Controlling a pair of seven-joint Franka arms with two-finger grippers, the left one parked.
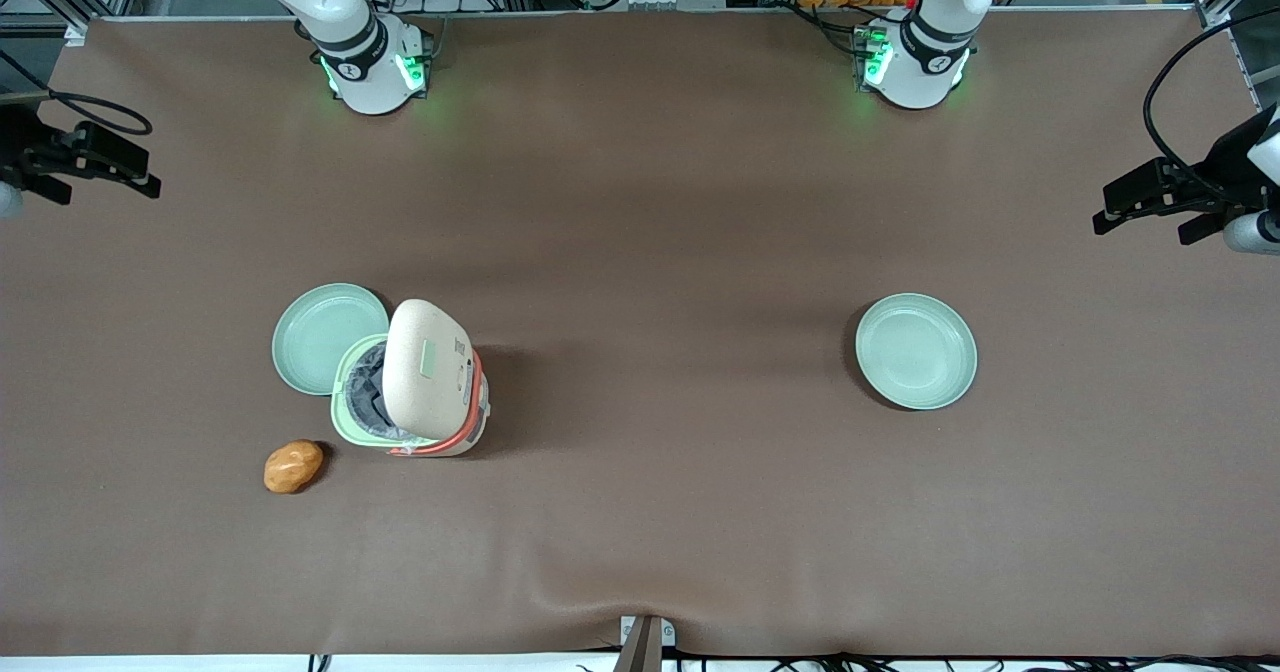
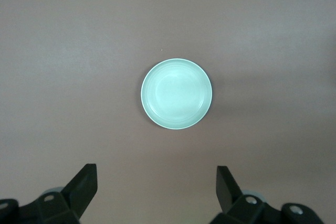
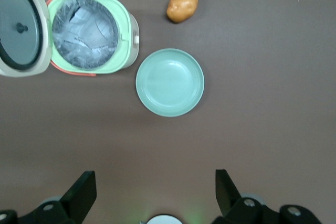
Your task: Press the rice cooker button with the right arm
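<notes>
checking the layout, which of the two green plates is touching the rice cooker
The plate at the working arm's end of the table, against the open rice cooker. The other plate sits alone toward the parked arm's end. The gripper hangs open, high above.

Rice cooker (image 3: 92, 32) lid up – plate (image 3: 169, 82) beside; tool (image 3: 156, 195) fingers apart.

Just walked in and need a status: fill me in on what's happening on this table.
Nothing is being handled. The small cream-white rice cooker with orange-red trim stands with its lid up, its grey pot exposed. A round pale green plate sits beside it, and a brown potato-like lump lies nearer the front camera. The right arm's black two-finger tool hangs open, high above the plate.
</notes>
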